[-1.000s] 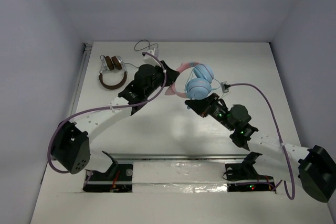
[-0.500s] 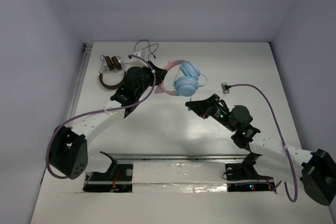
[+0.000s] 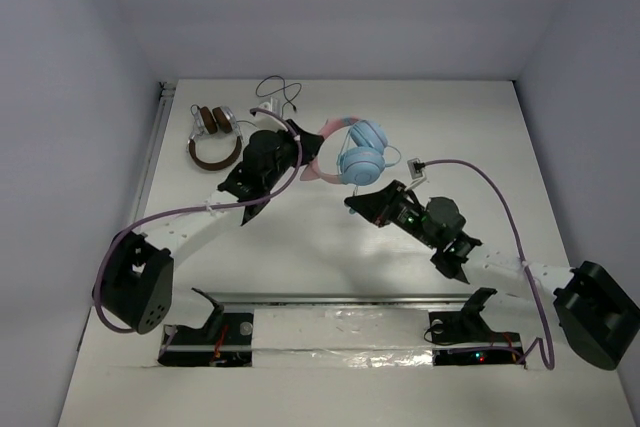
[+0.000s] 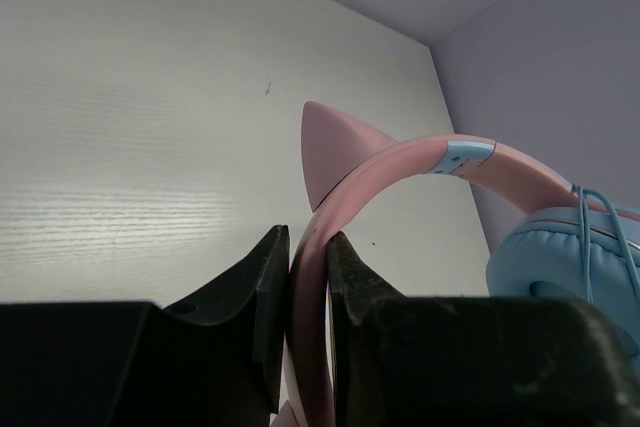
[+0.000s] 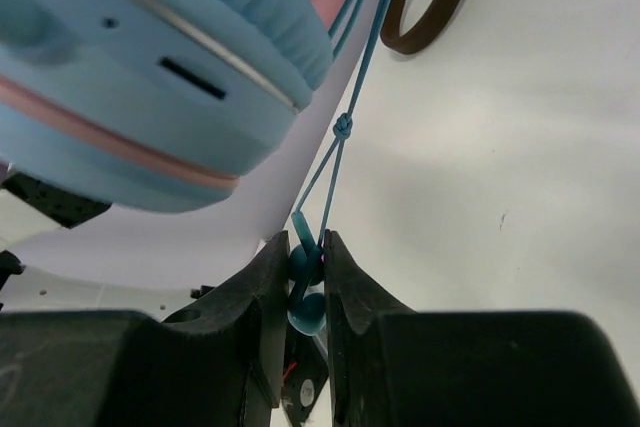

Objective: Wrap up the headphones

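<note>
The headphones (image 3: 358, 152) have a pink cat-ear headband and round light-blue ear cups, and hang above the table's middle back. My left gripper (image 3: 303, 150) is shut on the pink headband (image 4: 322, 247), just below a cat ear (image 4: 335, 142). My right gripper (image 3: 352, 202) sits just below the ear cups (image 5: 150, 57) and is shut on the end of the thin light-blue cable (image 5: 306, 265), where its rounded blue pieces sit between the jaws. The cable runs up from there, knotted (image 5: 343, 127), to the cups.
Brown headphones with silver trim (image 3: 213, 137) lie at the back left, their black cable (image 3: 277, 90) looping toward the back wall. They also show in the right wrist view (image 5: 428, 2). A small grey camera on my right arm is right of the ear cups.
Both arms have carried the headphones a little left and down over the second. In the last half second the headphones shifted slightly right and my right gripper closed in beneath the cups.
</note>
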You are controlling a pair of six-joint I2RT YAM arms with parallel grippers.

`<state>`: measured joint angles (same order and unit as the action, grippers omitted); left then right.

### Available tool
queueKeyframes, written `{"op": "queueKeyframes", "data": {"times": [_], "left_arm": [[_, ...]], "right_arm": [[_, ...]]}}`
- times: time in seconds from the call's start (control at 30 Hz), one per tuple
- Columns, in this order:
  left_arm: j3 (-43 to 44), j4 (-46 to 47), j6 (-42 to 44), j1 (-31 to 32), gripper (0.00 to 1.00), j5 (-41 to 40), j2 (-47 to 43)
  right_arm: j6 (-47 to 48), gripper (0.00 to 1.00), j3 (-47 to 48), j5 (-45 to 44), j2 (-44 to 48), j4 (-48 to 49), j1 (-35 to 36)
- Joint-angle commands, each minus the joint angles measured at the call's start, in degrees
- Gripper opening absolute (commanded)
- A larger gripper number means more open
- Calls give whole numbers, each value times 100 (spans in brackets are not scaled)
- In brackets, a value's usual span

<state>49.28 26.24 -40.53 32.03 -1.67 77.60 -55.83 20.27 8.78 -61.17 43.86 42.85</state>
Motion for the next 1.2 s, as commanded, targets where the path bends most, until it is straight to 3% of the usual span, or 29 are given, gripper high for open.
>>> {"op": "queueKeyframes", "data": {"times": [0.0,0.2,0.33,0.47,0.53,0.63,0.9,1.0,1.17], "left_arm": [[74,1568,-631,57,0,-869,-87],[-295,1718,-631,110,0,-870,-219],[-673,1560,-491,163,0,-1054,-395],[-1165,1542,-508,268,0,-1204,-597],[-1385,1586,-500,400,0,-1256,-606],[-1614,1481,-525,594,0,-1379,-580],[-1694,1656,-473,646,0,-1433,193],[-1632,1797,-289,646,0,-1450,466],[-1579,1753,-35,752,0,-1573,370]], "right_arm": [[-252,9,144,511,-229,377,250],[-762,14,30,678,-396,1345,250],[-587,20,-128,363,-247,713,303],[-718,23,-445,581,-299,773,303],[-745,29,-655,608,-430,861,303],[-587,30,-770,407,-493,241,303],[-621,34,-1332,45,-423,-70,303],[-613,42,-1560,-25,-21,-79,303],[-149,47,-1413,-639,1403,-1693,303]]}}
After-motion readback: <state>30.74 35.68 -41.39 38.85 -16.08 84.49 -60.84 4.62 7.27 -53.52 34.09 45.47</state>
